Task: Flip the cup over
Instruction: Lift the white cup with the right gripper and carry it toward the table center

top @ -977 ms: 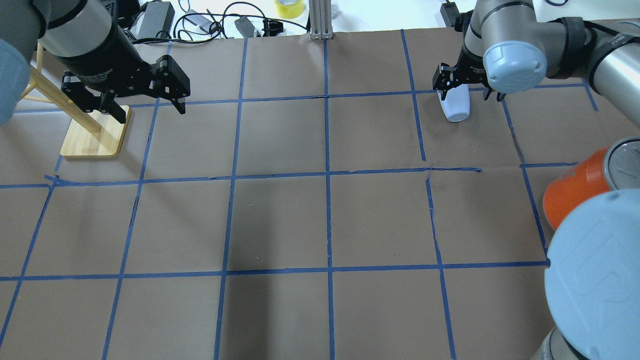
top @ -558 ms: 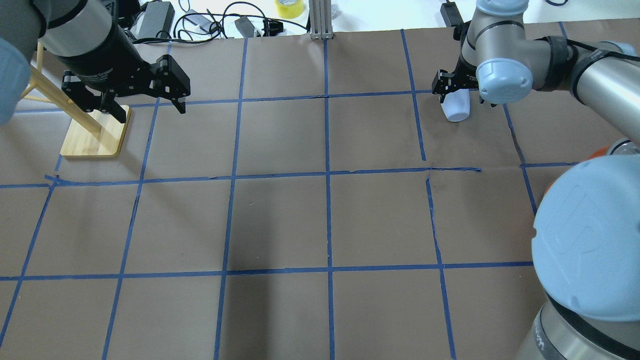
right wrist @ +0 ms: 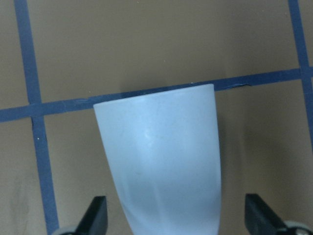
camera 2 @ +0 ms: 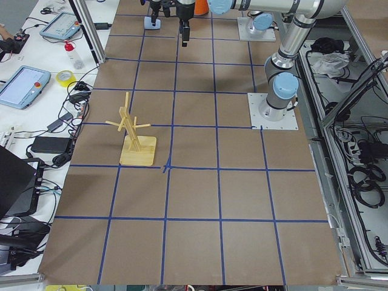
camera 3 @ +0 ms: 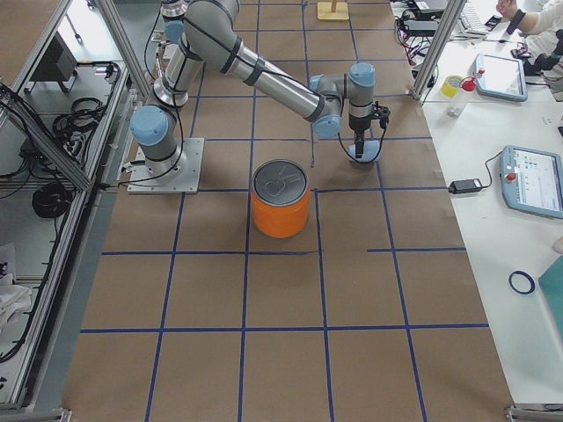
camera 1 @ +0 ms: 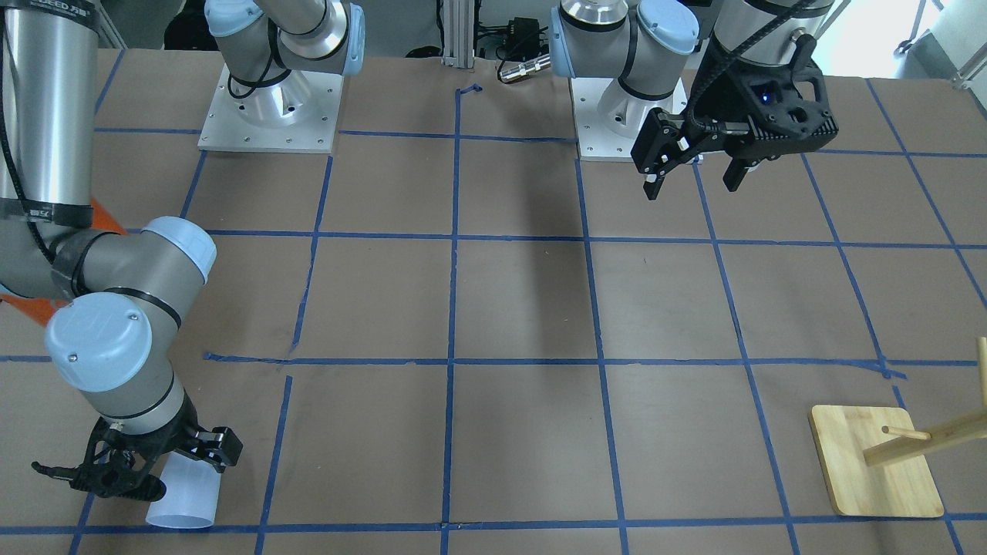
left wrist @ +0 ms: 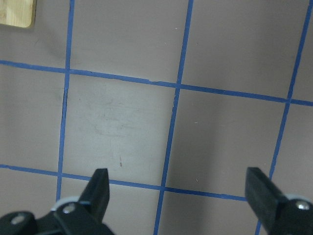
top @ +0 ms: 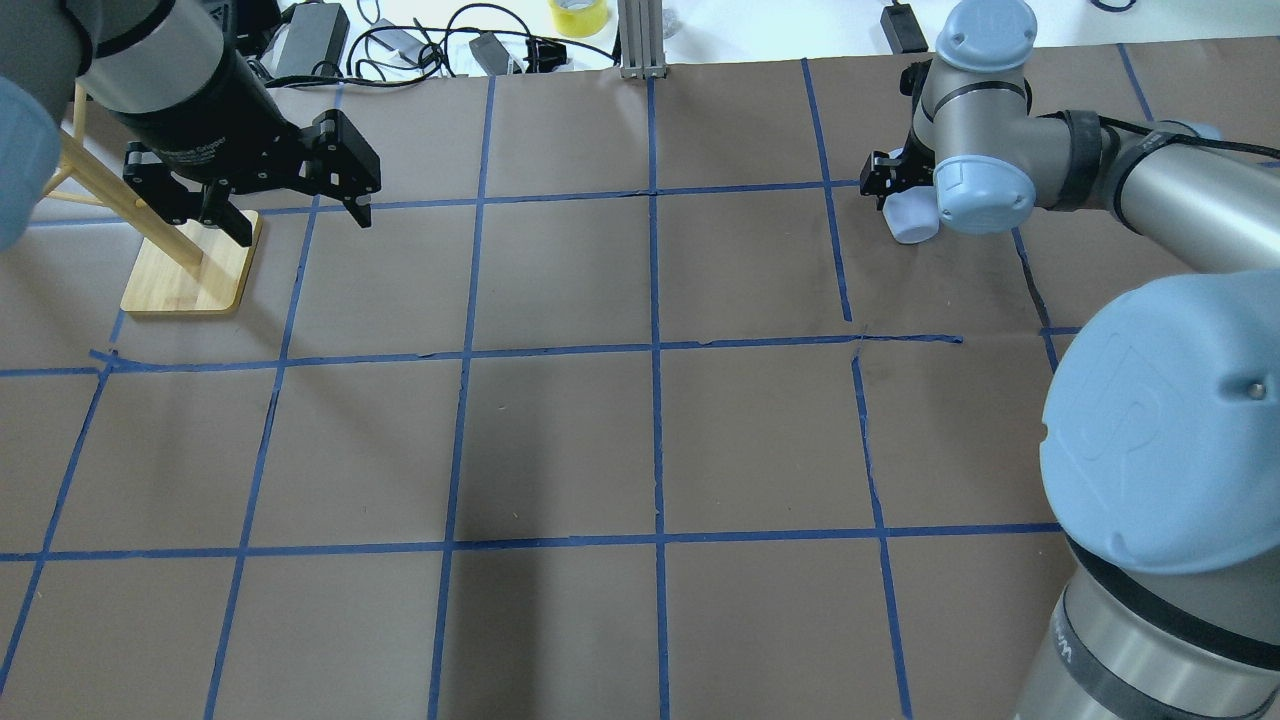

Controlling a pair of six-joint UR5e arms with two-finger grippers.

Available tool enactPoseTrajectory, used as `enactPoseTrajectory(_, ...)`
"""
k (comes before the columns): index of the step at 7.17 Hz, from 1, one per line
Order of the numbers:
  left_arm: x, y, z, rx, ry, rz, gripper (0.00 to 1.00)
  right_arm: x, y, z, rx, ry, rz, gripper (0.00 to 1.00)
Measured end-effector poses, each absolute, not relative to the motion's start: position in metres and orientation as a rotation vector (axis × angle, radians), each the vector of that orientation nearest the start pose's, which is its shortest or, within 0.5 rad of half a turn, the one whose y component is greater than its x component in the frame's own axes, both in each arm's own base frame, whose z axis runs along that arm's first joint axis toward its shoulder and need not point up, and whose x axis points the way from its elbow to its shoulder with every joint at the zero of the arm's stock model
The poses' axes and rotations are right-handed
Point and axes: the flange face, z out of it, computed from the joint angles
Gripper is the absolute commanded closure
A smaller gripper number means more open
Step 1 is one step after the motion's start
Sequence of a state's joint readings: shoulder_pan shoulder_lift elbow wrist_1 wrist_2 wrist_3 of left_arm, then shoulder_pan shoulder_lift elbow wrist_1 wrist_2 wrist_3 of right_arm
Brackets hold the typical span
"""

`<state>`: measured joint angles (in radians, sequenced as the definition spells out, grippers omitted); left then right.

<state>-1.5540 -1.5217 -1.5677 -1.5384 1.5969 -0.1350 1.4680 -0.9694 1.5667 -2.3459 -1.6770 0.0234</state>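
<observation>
Right gripper [right wrist: 176,220] lowered around small pale blue-white plastic tumbler [right wrist: 159,156]; fingers [right wrist: 98,218] spread; grasp judged next. Left gripper [left wrist: 179,193] spread.

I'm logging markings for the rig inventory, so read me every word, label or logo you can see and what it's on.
"Gripper": on the black body of the left hand; the print before it is too small.
"DEED": on a band round the right arm; the mark after it is unclear.
The cup: no text.
</observation>
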Motion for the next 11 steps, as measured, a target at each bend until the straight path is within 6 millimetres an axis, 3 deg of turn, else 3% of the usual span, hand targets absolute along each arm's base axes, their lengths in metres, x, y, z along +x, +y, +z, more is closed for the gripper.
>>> enactPoseTrajectory(6,-0.123,-0.481,0.517,-0.238,3.109,-0.134,0.0,0.047,-0.694,0.201,0.214,3.225,-0.313,0.01)
enactPoseTrajectory(7,-0.123,-0.481,0.517,-0.238,3.108,-0.134,0.0,0.046,-0.695,0.198,0.201,3.226,-0.314,0.31)
enactPoseTrajectory(8,-0.123,-0.481,0.517,-0.238,3.108,-0.134,0.0,0.045,-0.696,0.197,0.183,3.228,-0.317,0.53)
enactPoseTrajectory(9,-0.123,-0.481,0.517,-0.238,3.108,-0.134,0.0,0.044,-0.697,0.198,0.172,3.229,-0.325,0.68)
enactPoseTrajectory(11,-0.123,-0.481,0.517,-0.238,3.108,-0.134,0.0,0.048,-0.699,0.212,0.113,3.2,-0.364,0.71)
